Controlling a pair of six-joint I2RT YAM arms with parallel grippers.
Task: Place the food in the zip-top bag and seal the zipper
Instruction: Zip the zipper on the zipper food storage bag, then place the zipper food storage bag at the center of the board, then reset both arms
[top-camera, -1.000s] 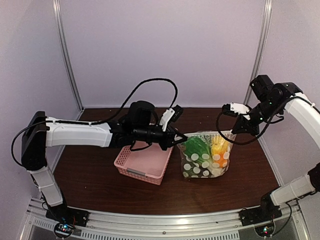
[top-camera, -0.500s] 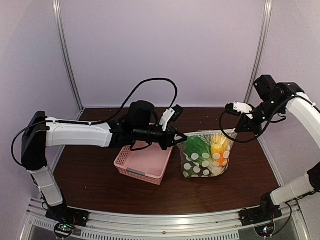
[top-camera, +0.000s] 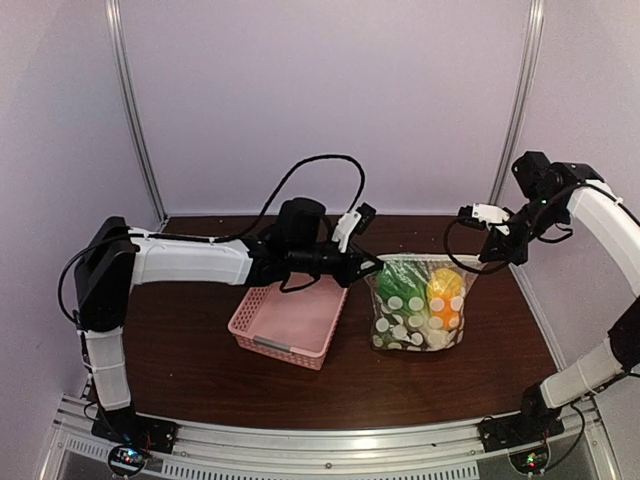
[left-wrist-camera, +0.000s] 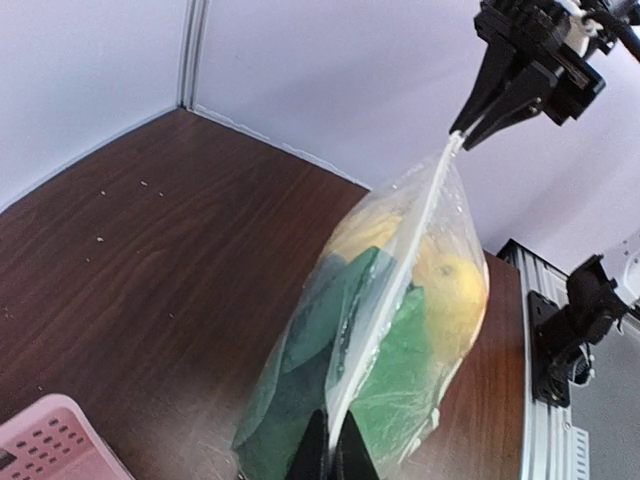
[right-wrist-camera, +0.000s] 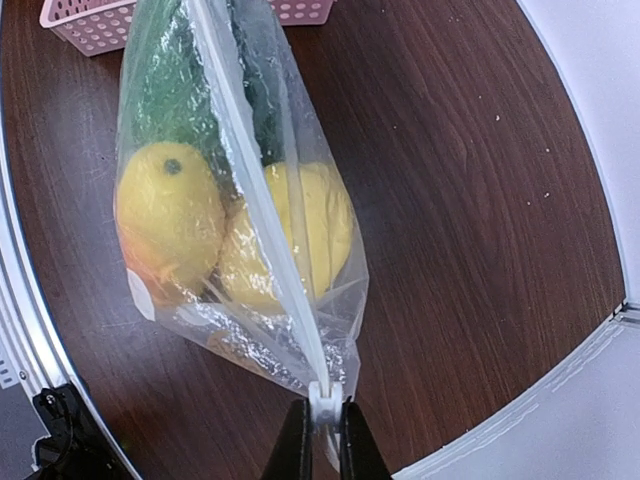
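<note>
The zip-top bag (top-camera: 418, 305), clear with white dots, hangs upright between both grippers. It holds the food: yellow lemons (right-wrist-camera: 170, 210), an orange piece (top-camera: 443, 310) and green vegetables (left-wrist-camera: 340, 330). My left gripper (top-camera: 372, 268) is shut on the left end of the zipper (left-wrist-camera: 392, 295). In the left wrist view its tips (left-wrist-camera: 328, 452) pinch the strip. My right gripper (top-camera: 479, 262) is shut on the zipper's right end, and its tips (right-wrist-camera: 325, 430) clamp the white tab (right-wrist-camera: 325, 400). The zipper (right-wrist-camera: 255, 200) is stretched taut and looks closed along its length.
The pink lattice basket (top-camera: 290, 320) stands on the brown table just left of the bag, under my left arm. It also shows in the right wrist view (right-wrist-camera: 90, 20). The rear wall and its corner posts are close behind. The metal rail (top-camera: 330, 440) runs along the near edge.
Both grippers have moved to the right and carried the bag with them. The bag now sits farther from the basket, with its top edge pulled straighter.
</note>
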